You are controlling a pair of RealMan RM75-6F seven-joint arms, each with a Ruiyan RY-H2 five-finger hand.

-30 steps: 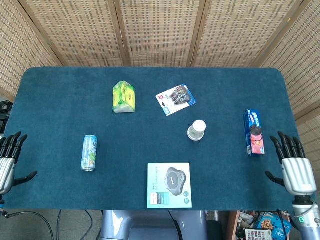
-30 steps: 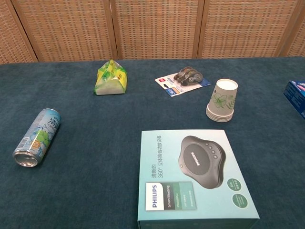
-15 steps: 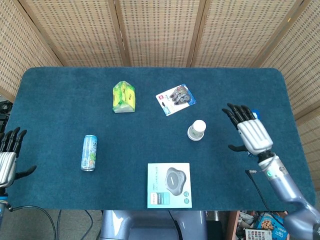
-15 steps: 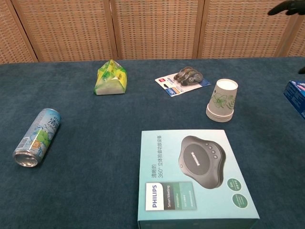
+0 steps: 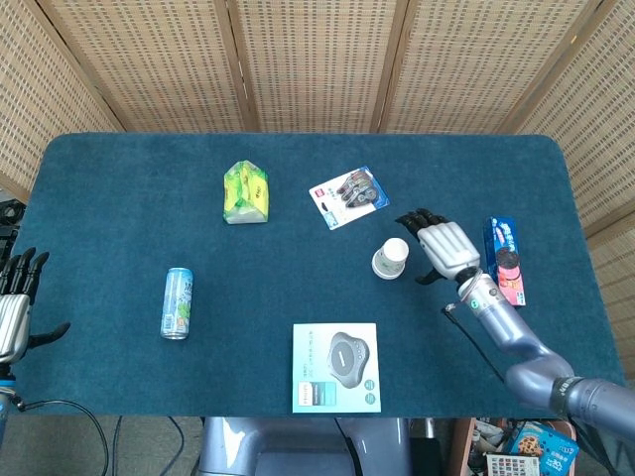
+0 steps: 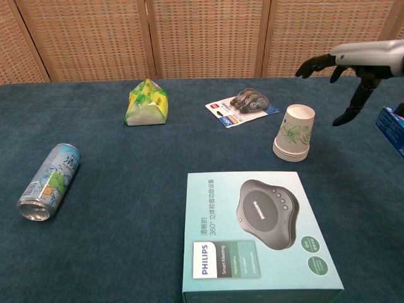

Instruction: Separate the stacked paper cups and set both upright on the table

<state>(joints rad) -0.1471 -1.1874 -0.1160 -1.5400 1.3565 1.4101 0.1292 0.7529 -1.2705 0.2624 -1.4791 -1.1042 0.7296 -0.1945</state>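
Note:
The stacked paper cups [image 5: 390, 258] [image 6: 293, 132] stand upside down on the blue table, white with a green leaf print, right of centre. My right hand [image 5: 442, 246] [image 6: 361, 60] hovers just right of the stack and above it, fingers spread, holding nothing and not touching the cups. My left hand [image 5: 14, 305] hangs at the table's left front edge with fingers apart and empty; the chest view does not show it.
A Philips speaker box [image 5: 336, 367] [image 6: 259, 233] lies in front of the cups. A drink can [image 5: 177, 302] lies on its side at the left. A green packet [image 5: 246, 192], a blister pack [image 5: 348, 195] and a blue biscuit pack [image 5: 506, 258] sit around the cups.
My right hand has swung in from the table's right front edge towards the cups and now hovers beside them. The left hand has barely shifted. The cups have not moved.

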